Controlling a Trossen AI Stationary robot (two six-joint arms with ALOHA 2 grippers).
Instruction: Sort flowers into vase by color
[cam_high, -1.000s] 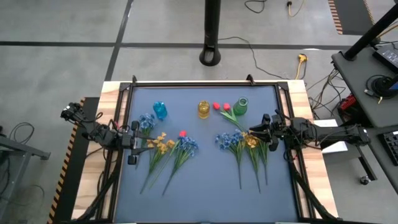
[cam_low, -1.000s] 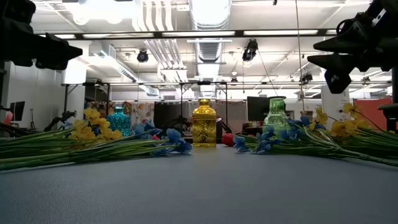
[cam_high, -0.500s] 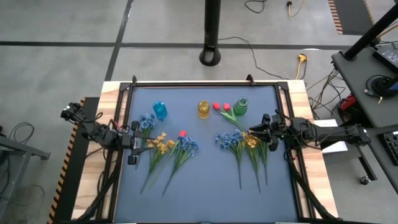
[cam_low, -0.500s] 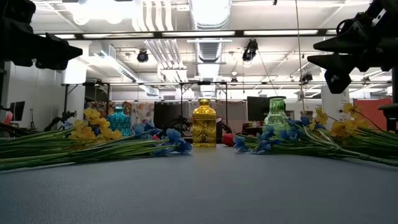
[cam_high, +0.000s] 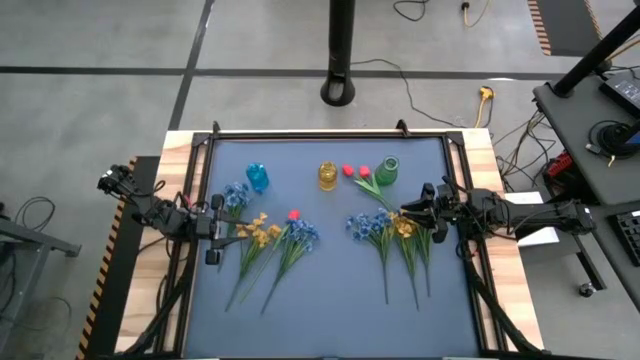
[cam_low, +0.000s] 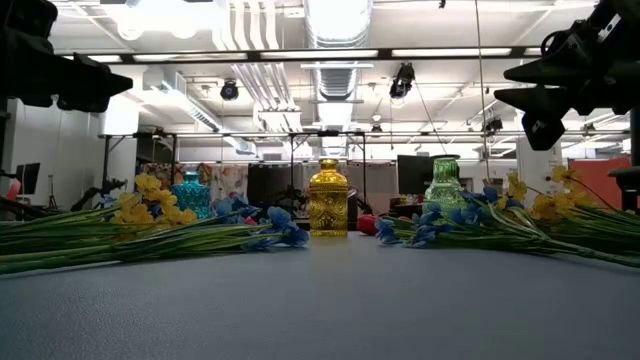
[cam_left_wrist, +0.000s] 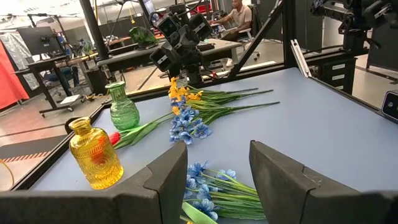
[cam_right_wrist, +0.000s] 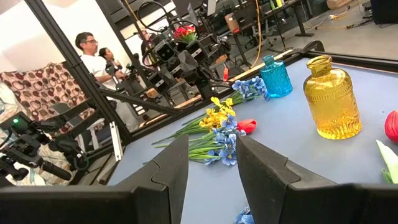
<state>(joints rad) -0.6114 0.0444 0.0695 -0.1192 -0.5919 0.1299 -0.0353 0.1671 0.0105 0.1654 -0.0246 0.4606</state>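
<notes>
I am viewing the bench (cam_high: 330, 310), a dark blue mat in a wooden frame, from overhead. Three vases are standing in a row near its far edge: a blue vase (cam_high: 258, 177), a yellow vase (cam_high: 327, 176) and a green vase (cam_high: 387, 171). All three are standing empty; no flower is sitting in any of them.

The flowers are lying flat in two heaps. The left heap (cam_high: 262, 240) is mixing blue and yellow sprigs, with one red bud (cam_high: 294, 214) lying at its far side. The right heap (cam_high: 395, 235) is likewise mixing blue and yellow sprigs, its stems pointing toward the near edge. Two more red buds (cam_high: 355, 171) are lying between the yellow vase and the green vase.

The left end effector (cam_high: 214, 231) is hovering at the left edge of the mat, just beside the left heap; its wrist view is showing the fingers (cam_left_wrist: 168, 177) parted, with nothing between them. The right end effector (cam_high: 412, 212) is hanging over the right heap; its fingers (cam_right_wrist: 171, 163) are also standing apart and gripping nothing.

I am finding no legible writing, brand or label on the vases, the flowers or the arms.
</notes>
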